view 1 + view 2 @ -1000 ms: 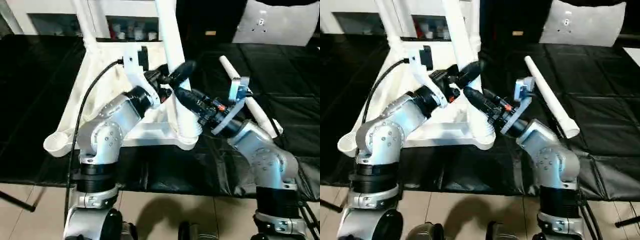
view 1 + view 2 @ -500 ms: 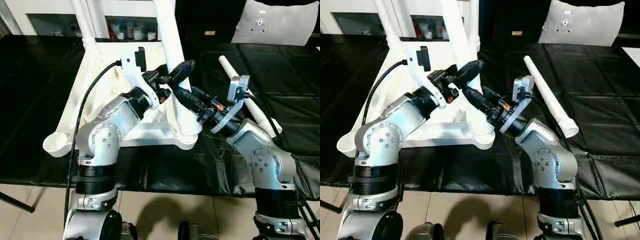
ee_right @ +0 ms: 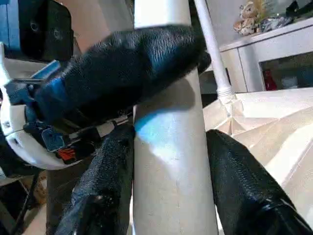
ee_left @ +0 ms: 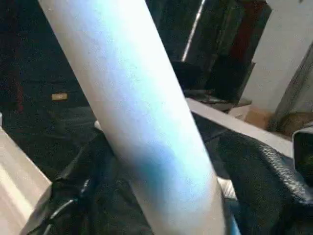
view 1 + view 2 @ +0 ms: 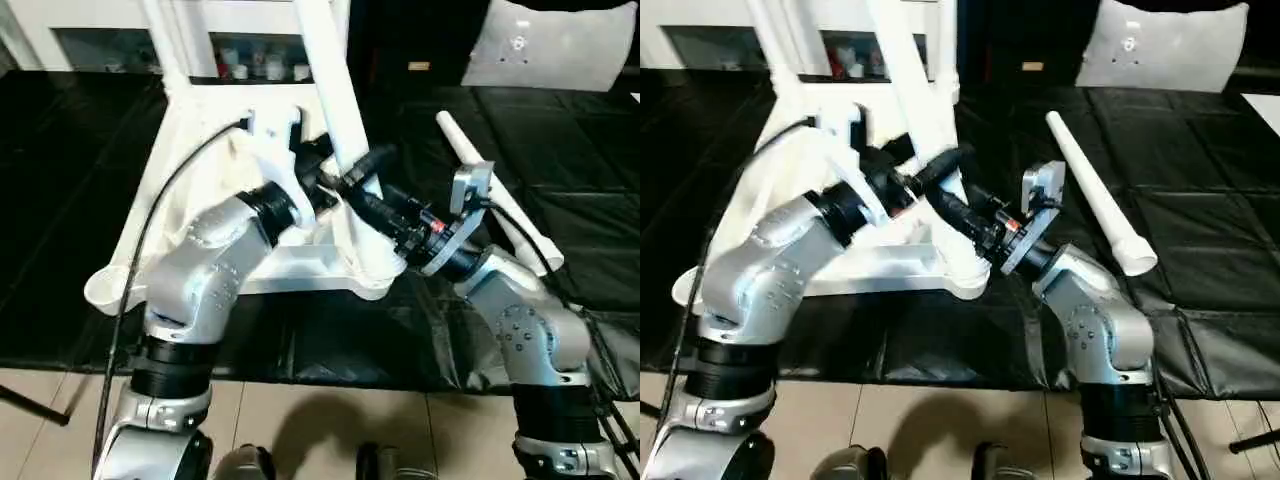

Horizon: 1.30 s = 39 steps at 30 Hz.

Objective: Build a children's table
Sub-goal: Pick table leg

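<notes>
From my left eye, the children's table (image 5: 205, 190) lies upside down on the black-covered table (image 5: 70, 180), ribbed underside up, with a round socket at its near left corner (image 5: 105, 288). One white leg (image 5: 335, 110) stands in the near right corner socket and leans up and away from me. My left jaws (image 5: 352, 176) are at that leg about halfway up the visible part, one black finger lying across its front. My right jaws (image 5: 368, 208) close on the same leg just below them, reaching in from the right. A loose leg (image 5: 495, 195) lies on the black cover, well apart to the right.

From my right eye, the same layout: another mounted leg (image 5: 780, 55) rises from the far left corner, and the loose leg's flared end (image 5: 1137, 262) points toward me. A white panel (image 5: 1170, 45) stands at the far right.

In my left wrist view, the leg (image 4: 132, 112) crosses the picture as a thick white tube close to the camera; whether my left jaws press it I cannot tell.

In my right wrist view, my two black fingers (image 3: 247, 196) sit on either side of the leg (image 3: 171, 166), touching it, and a finger of the left jaws (image 3: 127, 68) wraps across the leg just above them.
</notes>
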Motion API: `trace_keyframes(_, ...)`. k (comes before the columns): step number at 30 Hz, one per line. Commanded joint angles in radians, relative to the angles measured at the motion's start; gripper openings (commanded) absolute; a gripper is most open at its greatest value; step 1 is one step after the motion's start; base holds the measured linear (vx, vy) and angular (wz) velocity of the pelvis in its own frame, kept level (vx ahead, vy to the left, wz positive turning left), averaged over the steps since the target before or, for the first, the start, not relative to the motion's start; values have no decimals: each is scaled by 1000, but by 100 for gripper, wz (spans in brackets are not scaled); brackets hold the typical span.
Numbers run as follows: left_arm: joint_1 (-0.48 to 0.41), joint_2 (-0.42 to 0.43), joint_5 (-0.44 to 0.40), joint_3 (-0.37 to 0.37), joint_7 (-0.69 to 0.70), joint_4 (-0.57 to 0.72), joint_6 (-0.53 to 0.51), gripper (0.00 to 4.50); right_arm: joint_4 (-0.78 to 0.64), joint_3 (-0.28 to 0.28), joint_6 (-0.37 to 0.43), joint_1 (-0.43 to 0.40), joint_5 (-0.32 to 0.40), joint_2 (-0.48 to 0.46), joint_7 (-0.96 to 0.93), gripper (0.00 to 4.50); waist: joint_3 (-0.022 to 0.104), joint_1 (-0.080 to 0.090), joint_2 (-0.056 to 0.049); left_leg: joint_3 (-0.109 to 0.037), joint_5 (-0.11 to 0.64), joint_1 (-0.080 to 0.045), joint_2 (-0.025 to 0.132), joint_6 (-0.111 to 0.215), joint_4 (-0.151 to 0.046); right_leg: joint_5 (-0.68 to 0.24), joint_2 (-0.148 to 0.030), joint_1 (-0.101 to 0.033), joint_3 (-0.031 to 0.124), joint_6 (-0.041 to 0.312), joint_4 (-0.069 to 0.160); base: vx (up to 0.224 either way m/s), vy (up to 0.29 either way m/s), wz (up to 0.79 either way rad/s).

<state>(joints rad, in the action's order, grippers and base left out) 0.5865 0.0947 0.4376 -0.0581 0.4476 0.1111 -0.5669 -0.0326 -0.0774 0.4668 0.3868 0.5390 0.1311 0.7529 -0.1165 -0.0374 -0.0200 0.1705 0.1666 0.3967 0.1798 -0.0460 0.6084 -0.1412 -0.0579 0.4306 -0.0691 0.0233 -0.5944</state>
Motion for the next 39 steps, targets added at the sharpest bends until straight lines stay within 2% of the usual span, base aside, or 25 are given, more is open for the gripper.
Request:
trace_keyframes(1,-4,0,2,-39,25,36,-1,315,3,11,-13,-3,-4,3,5,184,98,-2,4,-11,164,-15,35,59,-62,-339,-68,-69,41,143,80,0,0,0)
trace_keyframes(4,-6,-1,2,-46,27,34,14,311,8,18,-23,-3,-9,3,7,184,100,-3,4,-10,162,-14,33,62,-60,-332,-67,-70,41,150,80,0,0,0)
trace_keyframes(17,-8,25,-23,-53,56,23,55,214,31,40,-60,-11,-23,13,21,182,102,-4,3,-11,155,-14,35,63,-60,-314,-67,-72,41,159,75,0,0,0)
trace_keyframes(21,-4,6,29,-4,36,14,10,202,45,51,-80,-13,-42,16,21,182,101,-3,5,-9,165,-13,33,58,-59,-334,-68,-72,41,159,77,0,0,0)
trace_keyframes(26,22,-21,36,62,-46,-28,6,195,50,54,-86,1,-52,16,7,182,99,-2,3,-10,177,-14,32,59,-59,-350,-65,-70,39,152,80,0,0,0)
trace_keyframes(27,35,-28,37,87,-77,-55,3,195,47,58,-73,12,-63,21,-10,182,100,-3,5,-10,180,-14,31,58,-58,-356,-65,-70,39,148,82,0,0,0)
trace_keyframes(29,37,-28,38,93,-82,-60,0,195,48,61,-70,15,-66,23,-17,182,99,-2,5,-11,182,-15,31,57,-59,-370,-65,-69,38,142,84,0,0,0)
trace_keyframes(30,43,-31,41,107,-100,-73,-17,195,49,63,-31,28,-63,28,-37,182,98,-1,6,-11,181,-15,30,57,-59,-369,-64,-69,38,139,83,0,0,0)
trace_keyframes(35,53,-31,51,127,-123,-90,-53,192,25,77,5,36,-62,44,-37,182,100,-3,8,-10,164,-14,28,65,-57,-355,-64,-70,39,138,82,0,0,0)
trace_keyframes(37,58,-27,57,131,-128,-100,-50,192,7,80,30,41,-44,52,-30,252,100,-4,8,-10,156,-15,30,70,-57,-338,-63,-70,39,143,81,0,0,0)
trace_keyframes(39,64,-22,62,136,-127,-108,-51,192,-2,71,68,51,-23,61,-35,254,101,-4,7,-10,152,-14,30,71,-57,-326,-62,-72,39,144,78,0,0,0)
